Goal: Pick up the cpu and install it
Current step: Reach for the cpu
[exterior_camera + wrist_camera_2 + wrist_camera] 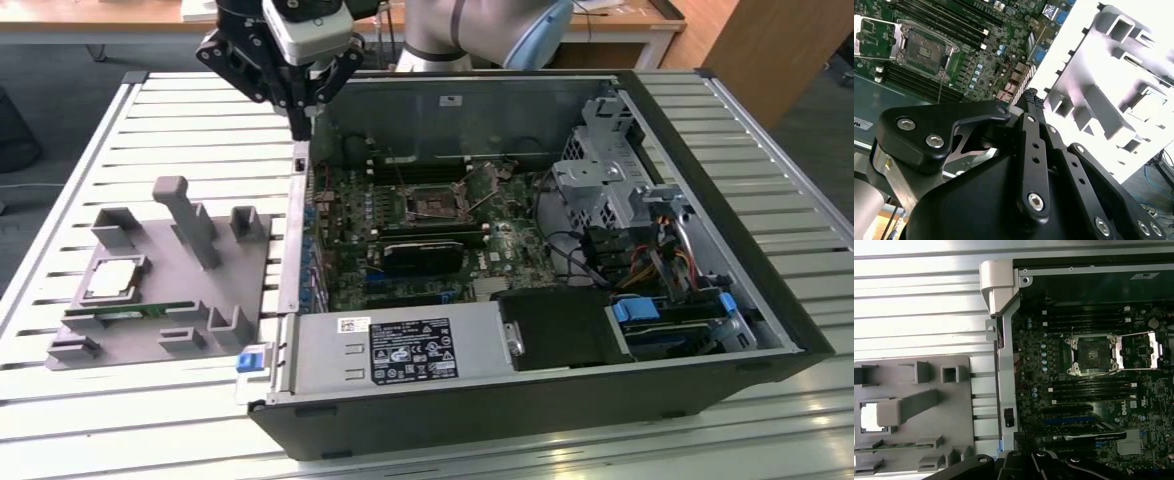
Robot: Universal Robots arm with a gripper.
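While the cpu (114,278) sits by the tray's (174,297) edge, the gripper (304,126), closed and empty, hangs above the case wall (295,240); lowering here risks collision.

Robotics lab: slatted workbench (187,120), opened computer case (534,415)

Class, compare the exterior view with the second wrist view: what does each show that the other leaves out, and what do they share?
Exterior view adds: the cpu lying in the grey tray, the green memory stick beside it, and the power supply inside the case.
Second wrist view adds: the bolted links behind the claw, seen close up, and blue cables beyond the tray.
Shared: the tray, the claw holding nothing, and the open, empty socket on the motherboard.
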